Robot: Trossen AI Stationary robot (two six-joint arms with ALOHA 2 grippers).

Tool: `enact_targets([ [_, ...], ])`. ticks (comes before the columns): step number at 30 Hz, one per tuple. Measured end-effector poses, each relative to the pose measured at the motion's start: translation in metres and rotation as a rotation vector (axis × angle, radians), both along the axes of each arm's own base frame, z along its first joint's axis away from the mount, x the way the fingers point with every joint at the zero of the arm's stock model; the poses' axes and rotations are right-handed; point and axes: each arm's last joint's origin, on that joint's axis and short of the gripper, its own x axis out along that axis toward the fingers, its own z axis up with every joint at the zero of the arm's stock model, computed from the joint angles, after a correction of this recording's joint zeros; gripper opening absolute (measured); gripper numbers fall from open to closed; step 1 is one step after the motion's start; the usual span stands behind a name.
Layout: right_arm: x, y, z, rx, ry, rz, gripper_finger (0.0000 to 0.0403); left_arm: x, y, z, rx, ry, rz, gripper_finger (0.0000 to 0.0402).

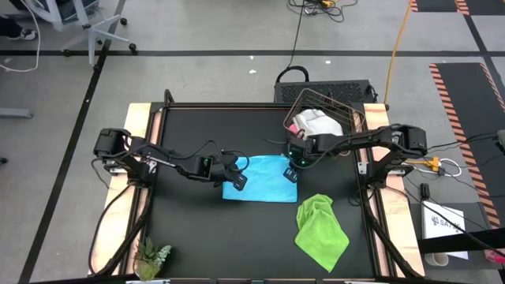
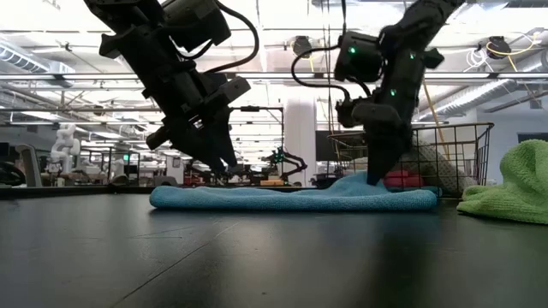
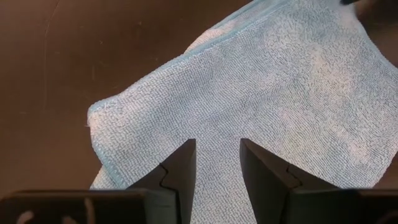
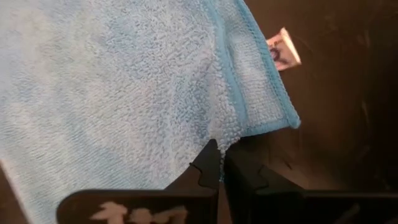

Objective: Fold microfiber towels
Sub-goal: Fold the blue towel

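On the dark surface (image 1: 197,134) a light blue towel (image 1: 264,178) lies flat near the centre, and both arms are working it. This looks like the end of a fold on that cloth: one edge is still pinched but has just been laid down. The next move probably calls for the pinched corner to be let go and left where it lies, while the other gripper either takes its own hold or pins the cloth so it does not slide.

A lime green towel (image 1: 321,229) sits crumpled at about five o'clock from the blue one, close beside it and not yet folded. At about one o'clock stands a wire basket (image 1: 355,118) with a white-grey towel (image 1: 319,121) in it and something pink (image 1: 297,126) beside that.

The right gripper (image 1: 293,167) is at the blue towel's three o'clock edge, its fingers pressed together on a pinch of the cloth near the hemmed corner; in the low view the fabric rises into a small peak where it bites. A small tag (image 4: 283,48) shows by that corner.

The left gripper (image 1: 234,178) hovers over the nine o'clock edge with its fingers partly apart. Nothing sits between them, and the cloth lies flat beneath.
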Motion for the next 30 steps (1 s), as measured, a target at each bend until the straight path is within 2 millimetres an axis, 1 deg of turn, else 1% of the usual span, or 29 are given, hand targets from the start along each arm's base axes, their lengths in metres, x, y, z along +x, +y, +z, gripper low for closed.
enact_targets([
  [2, -0.001, 0.0, -0.006, -0.007, -0.021, 0.012, 0.0009, 0.0, 0.0, 0.0, -0.002, -0.001, 0.003, 0.0126],
  [5, -0.002, 0.001, -0.008, -0.013, -0.035, 0.024, 0.0033, 0.0, 0.0, 0.0, -0.004, -0.002, 0.004, 0.0126],
  [13, -0.003, -0.006, -0.008, -0.097, -0.014, 0.005, 0.0127, 0.0, 0.0, 0.0, -0.004, -0.001, 0.004, 0.0126],
  [17, -0.007, -0.013, -0.009, -0.116, 0.014, -0.008, 0.0162, 0.0, 0.0, 0.0, -0.004, -0.001, 0.003, 0.0126],
  [22, -0.006, -0.017, -0.008, -0.123, -0.013, -0.025, 0.0181, 0.0, 0.0, 0.0, -0.004, -0.001, 0.003, 0.0127],
  [25, -0.003, -0.018, -0.009, -0.129, -0.03, -0.023, 0.0182, 0.0, 0.0, 0.0, -0.004, -0.001, 0.003, 0.0127],
  [30, 0.002, -0.019, -0.017, -0.118, -0.04, -0.03, 0.0182, 0.0, 0.0, 0.0, -0.004, 0.0, 0.003, 0.0127],
])
